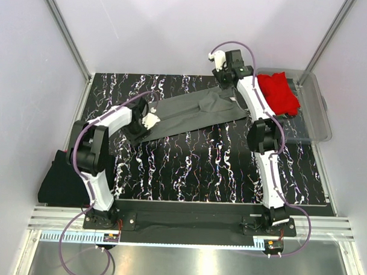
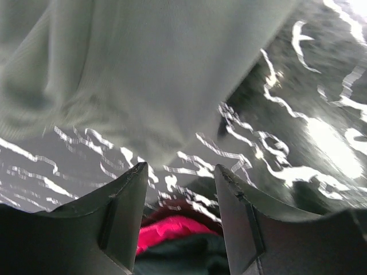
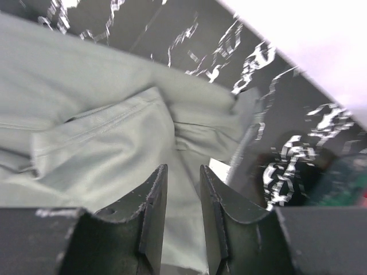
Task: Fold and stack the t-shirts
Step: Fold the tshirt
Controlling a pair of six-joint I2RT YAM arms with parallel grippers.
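A dark grey t-shirt point(image 1: 196, 114) is seen spread slantwise across the far middle of the black marbled table point(image 1: 218, 169), creased in places. The left gripper point(image 1: 146, 125) is held at the shirt's near left end. In the left wrist view its fingers point(image 2: 129, 200) are parted wide and released, with the cloth just beyond the tips. The right gripper point(image 1: 225, 82) is placed at the shirt's far right corner, where folds and a hem are bunched. Its jaws are set narrowly apart over the cloth, and whether any cloth is pinched cannot be told. A red t-shirt point(image 1: 279, 92) is heaped in the clear tub point(image 1: 322, 115) at the far right. A black t-shirt point(image 1: 60, 180) is draped over the table's near left edge.
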